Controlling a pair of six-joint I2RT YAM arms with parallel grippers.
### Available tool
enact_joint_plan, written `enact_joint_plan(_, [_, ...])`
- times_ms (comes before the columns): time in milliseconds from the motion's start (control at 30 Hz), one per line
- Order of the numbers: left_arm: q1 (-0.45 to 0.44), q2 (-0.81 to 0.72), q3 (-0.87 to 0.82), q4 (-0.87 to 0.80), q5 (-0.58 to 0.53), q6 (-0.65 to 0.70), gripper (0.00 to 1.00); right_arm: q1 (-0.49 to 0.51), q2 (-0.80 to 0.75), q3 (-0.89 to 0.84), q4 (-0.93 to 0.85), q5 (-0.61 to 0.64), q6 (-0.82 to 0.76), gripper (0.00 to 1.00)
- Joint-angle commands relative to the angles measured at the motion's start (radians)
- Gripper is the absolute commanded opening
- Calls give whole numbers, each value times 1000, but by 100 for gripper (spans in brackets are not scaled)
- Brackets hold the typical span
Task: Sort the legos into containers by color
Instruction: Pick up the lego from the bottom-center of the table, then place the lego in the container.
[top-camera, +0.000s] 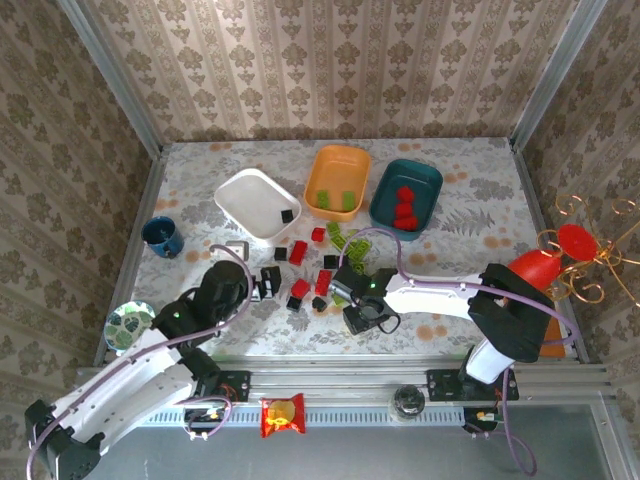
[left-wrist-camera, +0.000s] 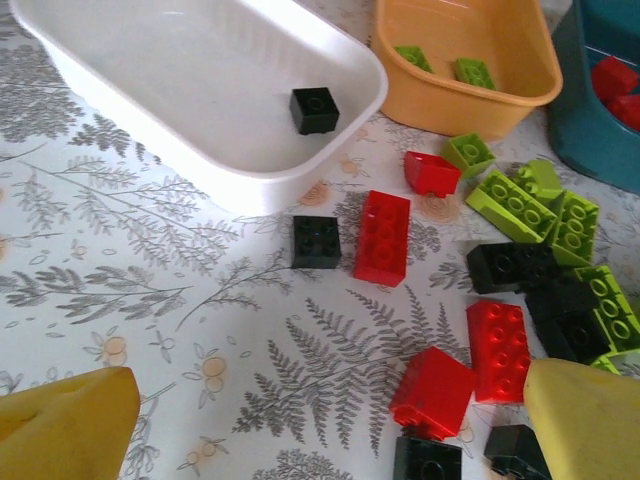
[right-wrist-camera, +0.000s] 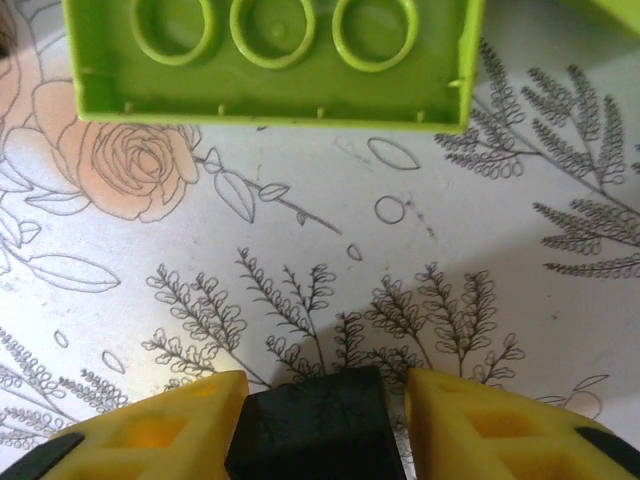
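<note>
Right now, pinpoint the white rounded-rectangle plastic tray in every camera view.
Top external: the white rounded-rectangle plastic tray sits left of centre, leftmost in the row of containers.
Left wrist: upper left, with a black square brick inside it.
Shared landmark: the orange plastic tray beside it.

Three trays stand in a row at the far side of the table (top-camera: 480, 215). The left tray (top-camera: 248, 192) holds a single brick (top-camera: 287, 215), the middle tray (top-camera: 337, 160) a pair of bricks (top-camera: 337, 201), and the right tray (top-camera: 428, 180) a cluster of bricks (top-camera: 405, 206). In front of the trays, mid-table, lie the loose bricks (top-camera: 318, 262). The left gripper (top-camera: 270, 283) sits just left of them. The right gripper (top-camera: 350, 288) is at their near right edge, a small brick (right-wrist-camera: 312, 430) between its fingers. A cup (top-camera: 162, 237) stands far left, with a bowl (top-camera: 130, 325) nearer at that edge. A packet (top-camera: 282, 415) lies on the front rail.
</note>
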Motion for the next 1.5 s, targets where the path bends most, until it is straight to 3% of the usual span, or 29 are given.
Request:
enact_joint_plan(0, [0, -38, 0, -66, -90, -28, 100, 7, -44, -6, -11, -47, -7, 38])
enact_joint_plan(200, [0, -135, 16, -156, -193, -52, 100, -5, -149, 103, -24, -32, -49, 30])
enact_joint_plan(367, [0, -221, 2, -198, -253, -85, 100, -70, -119, 276, 68, -61, -112, 28])
enact_joint_plan(700, [2, -290, 41, -308, -322, -115, 100, -173, 279, 763, 203, -170, -182, 29])
enact_joint_plan(1167, [7, -323, 6, -267, -316, -83, 100, -200, 764, 1347, 149, -218, -175, 30])
enact_joint_plan(1267, [11, -320, -13, -243, -293, -85, 100, -202, 866, 1498, 78, -215, -170, 41])
enact_joint_plan(1400, [15, -307, -16, -237, -255, -77, 100, -201, 905, 1566, 60, -210, -154, 69])
enact_joint_plan(1467, [17, -300, -15, -228, -230, -72, 100, -201, 883, 1558, 64, -199, -149, 73])
